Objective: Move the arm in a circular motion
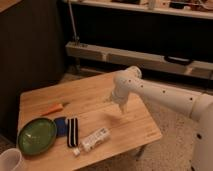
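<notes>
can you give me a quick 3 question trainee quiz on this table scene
1. True or false: the gripper holds the carrot.
2. Which item lies nearest the green plate? A) carrot B) blue sponge C) white bottle
3. Fill in: the arm reaches in from the ____ edge of the picture.

Key
1. False. The gripper hangs over the bare right part of the wooden table, far from the carrot.
2. B. The sponge sits right beside the plate's rim.
3. Right.
</notes>
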### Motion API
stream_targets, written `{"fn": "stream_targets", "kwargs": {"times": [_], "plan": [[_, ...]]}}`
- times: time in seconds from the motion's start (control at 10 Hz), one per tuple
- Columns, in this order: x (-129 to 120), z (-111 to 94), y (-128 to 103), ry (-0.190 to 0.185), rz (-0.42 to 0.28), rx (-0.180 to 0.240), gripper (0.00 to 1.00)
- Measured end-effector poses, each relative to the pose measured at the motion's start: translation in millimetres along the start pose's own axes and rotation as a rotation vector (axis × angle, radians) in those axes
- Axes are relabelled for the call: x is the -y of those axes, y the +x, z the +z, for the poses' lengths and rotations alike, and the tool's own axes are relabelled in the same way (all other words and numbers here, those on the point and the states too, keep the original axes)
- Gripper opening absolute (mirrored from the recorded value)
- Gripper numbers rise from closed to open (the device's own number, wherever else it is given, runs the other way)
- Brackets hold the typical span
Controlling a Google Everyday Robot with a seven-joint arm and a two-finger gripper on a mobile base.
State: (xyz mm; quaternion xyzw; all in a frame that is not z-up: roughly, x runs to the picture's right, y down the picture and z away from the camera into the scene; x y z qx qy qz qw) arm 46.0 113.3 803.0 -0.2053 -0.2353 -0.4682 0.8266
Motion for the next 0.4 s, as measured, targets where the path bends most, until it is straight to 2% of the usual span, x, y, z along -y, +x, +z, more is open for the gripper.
{"fn": "stream_targets", "kwargs": {"times": [0.2, 0.4], "plan": [[12.6, -8.7, -39.1, 0.006, -0.103, 0.020, 0.74], [41.8, -13.6, -72.3, 0.055, -0.208, 0.066, 0.74]]}}
